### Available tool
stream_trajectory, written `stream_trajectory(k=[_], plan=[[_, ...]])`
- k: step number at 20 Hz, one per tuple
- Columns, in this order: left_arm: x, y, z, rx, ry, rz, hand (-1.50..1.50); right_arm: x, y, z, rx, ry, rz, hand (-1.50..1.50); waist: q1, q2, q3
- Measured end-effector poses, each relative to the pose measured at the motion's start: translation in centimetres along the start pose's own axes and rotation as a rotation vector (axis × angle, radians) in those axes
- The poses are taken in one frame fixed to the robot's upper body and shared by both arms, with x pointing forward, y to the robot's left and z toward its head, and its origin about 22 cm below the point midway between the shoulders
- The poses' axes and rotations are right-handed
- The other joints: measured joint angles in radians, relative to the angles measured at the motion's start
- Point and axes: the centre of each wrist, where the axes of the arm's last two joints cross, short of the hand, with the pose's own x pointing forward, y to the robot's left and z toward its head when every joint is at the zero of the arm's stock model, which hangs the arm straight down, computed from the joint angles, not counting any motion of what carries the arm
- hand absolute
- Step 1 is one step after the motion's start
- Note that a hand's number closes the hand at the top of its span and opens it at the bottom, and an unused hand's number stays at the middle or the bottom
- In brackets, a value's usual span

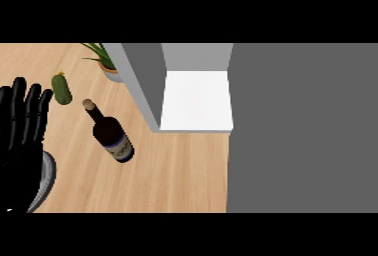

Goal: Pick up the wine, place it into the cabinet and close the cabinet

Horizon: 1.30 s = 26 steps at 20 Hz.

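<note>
On the wooden counter (177,175), the wine bottle (111,134) stands free, left of the open cabinet (196,100).
Bare wood lies between bottle and cabinet shelf; a cucumber (62,89) and potted plant (107,62) sit behind the bottle. At the left edge, the left hand (22,125) rests, fingers straight and apart, touching nothing.
</note>
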Motion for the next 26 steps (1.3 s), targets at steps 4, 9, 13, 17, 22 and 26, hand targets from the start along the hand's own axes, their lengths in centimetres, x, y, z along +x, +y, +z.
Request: stream_trajectory(k=[4,9,13,17,22,26], plan=[[0.6,1.1,-1.3,-0.129,-0.011,0.061,-1.50,0.9,0.1,0.8,-0.007,-0.004,-0.002,-1.50,-0.011,0.018,0.003],[-1.1,0.9,-3.0,-0.351,0.107,0.232,-1.50,1.4,1.7,1.8,0.092,0.047,-0.125,-1.50,-0.035,0.030,0.004],[-0.6,2.1,-5.1,-0.441,0.196,0.334,-1.50,3.2,1.9,3.0,0.151,0.092,-0.197,-1.50,-0.030,0.028,0.004],[1.3,3.7,-7.0,-0.485,0.237,0.383,-1.50,6.1,2.3,4.6,0.172,0.116,-0.220,-1.50,-0.021,0.026,0.004],[4.3,4.6,-8.5,-0.503,0.269,0.409,-1.50,7.2,3.2,5.0,0.184,0.149,-0.238,-1.50,-0.013,0.026,0.005],[5.8,5.5,-8.9,-0.505,0.291,0.412,-1.50,7.9,4.0,4.8,0.187,0.159,-0.248,-1.50,-0.010,0.027,0.005]])
